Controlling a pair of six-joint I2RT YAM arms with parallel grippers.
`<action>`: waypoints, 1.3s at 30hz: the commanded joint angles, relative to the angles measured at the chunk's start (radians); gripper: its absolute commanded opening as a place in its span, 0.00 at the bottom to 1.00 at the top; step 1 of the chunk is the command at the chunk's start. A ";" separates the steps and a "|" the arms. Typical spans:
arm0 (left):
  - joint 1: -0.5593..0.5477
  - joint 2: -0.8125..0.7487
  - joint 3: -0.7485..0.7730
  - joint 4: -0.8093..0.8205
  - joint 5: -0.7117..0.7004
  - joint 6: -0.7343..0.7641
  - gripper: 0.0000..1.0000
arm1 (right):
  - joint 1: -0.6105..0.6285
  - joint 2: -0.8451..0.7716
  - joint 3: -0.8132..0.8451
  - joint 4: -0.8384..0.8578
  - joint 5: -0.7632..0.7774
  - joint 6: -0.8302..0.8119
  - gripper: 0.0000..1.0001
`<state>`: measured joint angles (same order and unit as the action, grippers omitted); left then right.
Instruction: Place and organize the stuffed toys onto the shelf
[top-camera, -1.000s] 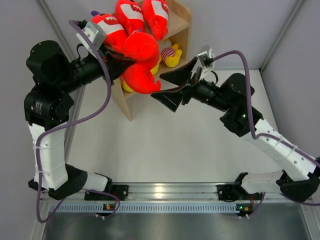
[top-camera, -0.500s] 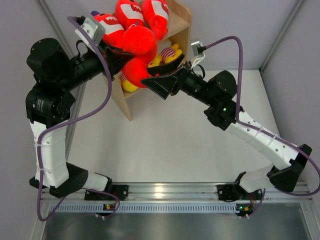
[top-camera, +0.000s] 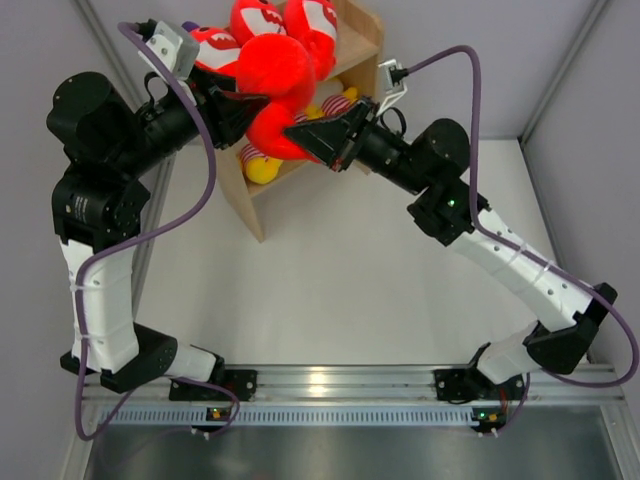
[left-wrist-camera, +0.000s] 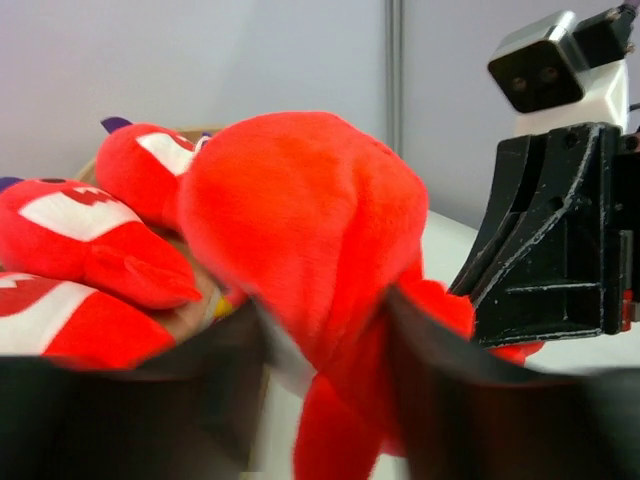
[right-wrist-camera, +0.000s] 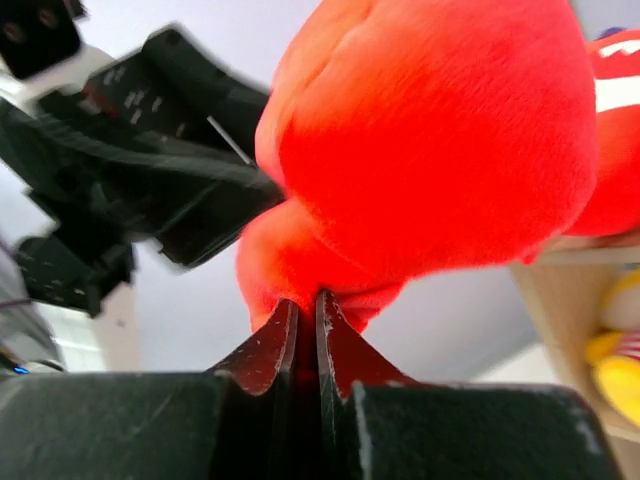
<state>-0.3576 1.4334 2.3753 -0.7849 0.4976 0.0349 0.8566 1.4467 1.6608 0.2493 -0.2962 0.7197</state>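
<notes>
Above the far left part of the table, in front of the shelf: pinching the lower edge of a shark with the right gripper, jaws closed tight on a thin fold of it. Flanking this shark from the left with the left gripper, fingers narrowly apart on both sides of its body; pressing or not, cannot tell. Farther back, three more sharks lying side by side on the top board, and yellow plushes on the lower board, near its front edge.
</notes>
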 joint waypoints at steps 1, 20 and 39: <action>-0.004 0.001 0.016 0.033 0.004 -0.017 0.97 | -0.047 0.015 0.259 -0.204 -0.006 -0.191 0.00; 0.012 0.059 0.018 -0.047 -0.449 0.233 0.99 | -0.297 0.509 0.824 -0.470 0.399 -1.303 0.00; 0.011 0.147 0.073 -0.102 -0.430 0.266 0.99 | -0.422 0.669 0.840 -0.331 0.115 -1.537 0.00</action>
<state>-0.3477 1.5967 2.4207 -0.9005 0.0734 0.2882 0.4366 2.0842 2.4573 -0.1780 -0.1242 -0.8024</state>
